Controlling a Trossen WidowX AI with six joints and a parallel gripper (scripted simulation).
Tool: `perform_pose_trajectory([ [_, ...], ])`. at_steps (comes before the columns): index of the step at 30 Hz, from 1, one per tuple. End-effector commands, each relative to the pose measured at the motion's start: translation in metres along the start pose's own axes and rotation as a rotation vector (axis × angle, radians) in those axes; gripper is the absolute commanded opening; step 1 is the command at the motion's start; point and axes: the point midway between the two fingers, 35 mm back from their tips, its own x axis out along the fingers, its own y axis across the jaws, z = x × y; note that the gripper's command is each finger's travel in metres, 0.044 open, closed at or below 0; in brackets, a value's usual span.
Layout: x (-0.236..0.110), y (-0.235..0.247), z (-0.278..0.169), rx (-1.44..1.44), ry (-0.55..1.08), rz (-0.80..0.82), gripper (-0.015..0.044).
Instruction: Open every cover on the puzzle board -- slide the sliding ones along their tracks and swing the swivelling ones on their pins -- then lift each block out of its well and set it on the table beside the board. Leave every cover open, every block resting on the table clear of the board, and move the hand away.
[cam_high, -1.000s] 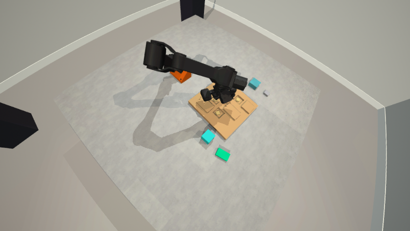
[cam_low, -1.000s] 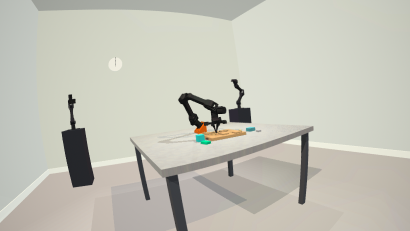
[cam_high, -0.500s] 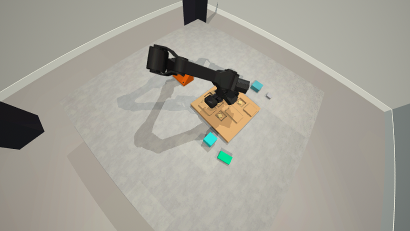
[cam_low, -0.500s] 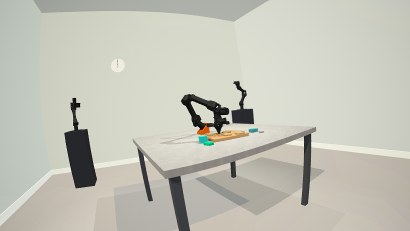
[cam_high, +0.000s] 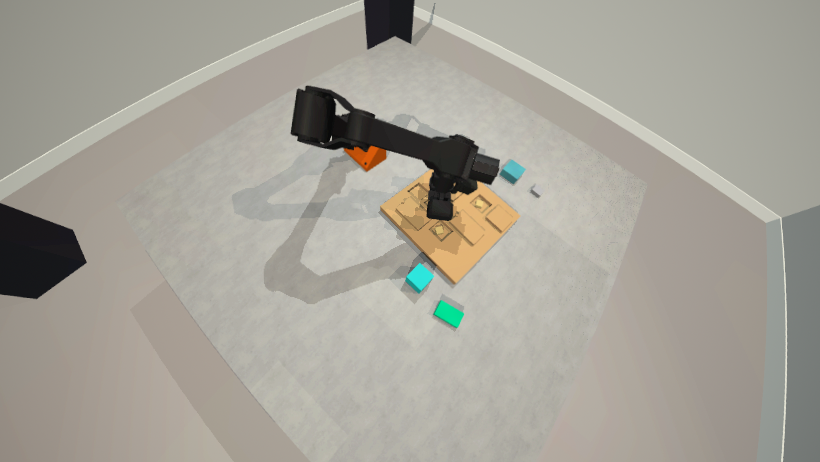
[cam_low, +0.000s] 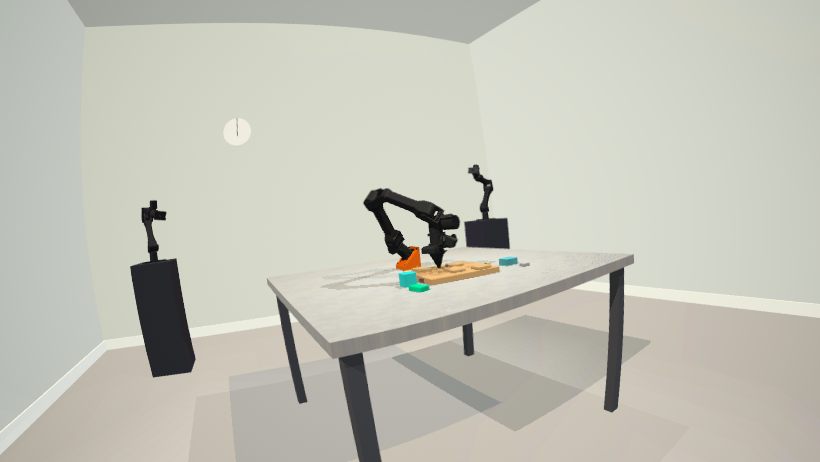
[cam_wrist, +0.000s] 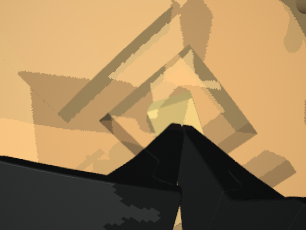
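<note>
The tan puzzle board (cam_high: 457, 270) (cam_low: 459, 277) lies on the table. My gripper (cam_low: 439, 266) (cam_wrist: 179, 134) is shut and empty, its tips low over the board. In the wrist view a pale yellow block (cam_wrist: 172, 114) sits in an uncovered square well just beyond the tips. In the top view, one yellow block (cam_high: 480, 203) shows in a well toward the right, and another yellow block (cam_high: 440, 230) in a well toward the front. Flat tan covers (cam_high: 500, 218) (cam_high: 468, 227) lie beside these wells; a third cover (cam_high: 414, 214) is at the left. The hand hides part of the board.
A turquoise cube (cam_high: 419, 277) (cam_low: 407, 278) and a green block (cam_high: 448, 313) (cam_low: 418, 288) lie off the board's front side. A teal block (cam_high: 512, 171) (cam_low: 508, 261) and a small grey piece (cam_high: 536, 189) (cam_low: 524, 264) lie beyond its far right side. The orange arm base (cam_high: 367, 157) (cam_low: 409, 259) stands behind.
</note>
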Motion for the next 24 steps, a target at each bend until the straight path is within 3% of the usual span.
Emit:
perform_pose_trajectory([
  [1, -0.003, 0.000, 0.000, 0.000, -0.001, 0.000, 0.0053],
  [5, -0.021, 0.000, 0.002, -0.156, -0.004, 0.001, 0.0144],
  [13, -0.056, 0.001, 0.001, -0.454, -0.008, 0.000, 0.0144],
  [24, -0.051, 0.001, 0.002, -0.461, -0.008, 0.000, 0.0144],
])
